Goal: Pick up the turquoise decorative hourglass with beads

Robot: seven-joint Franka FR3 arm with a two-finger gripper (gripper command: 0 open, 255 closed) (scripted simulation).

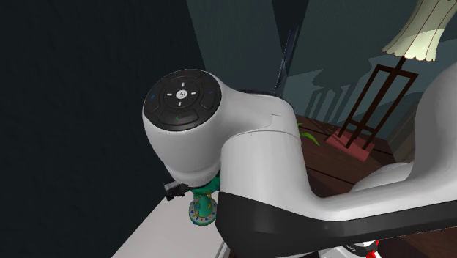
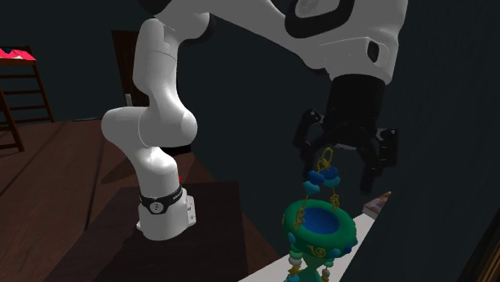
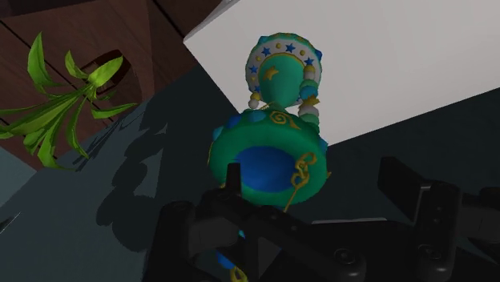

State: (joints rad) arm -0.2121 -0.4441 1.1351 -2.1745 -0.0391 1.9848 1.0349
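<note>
White ledge (image 3: 401,72) beside dark wood floor (image 2: 64,160) carries the turquoise hourglass (image 3: 272,152), end effector (image 2: 336,172) spread just above.

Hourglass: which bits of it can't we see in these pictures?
- Shoulder view: the white arm covers most of the hourglass; just a small part peeks out.
- Second exterior view: the picture's bottom edge cuts off everything below its top cup.
- Wrist view: the open hand covers the rim nearest to it.
</note>
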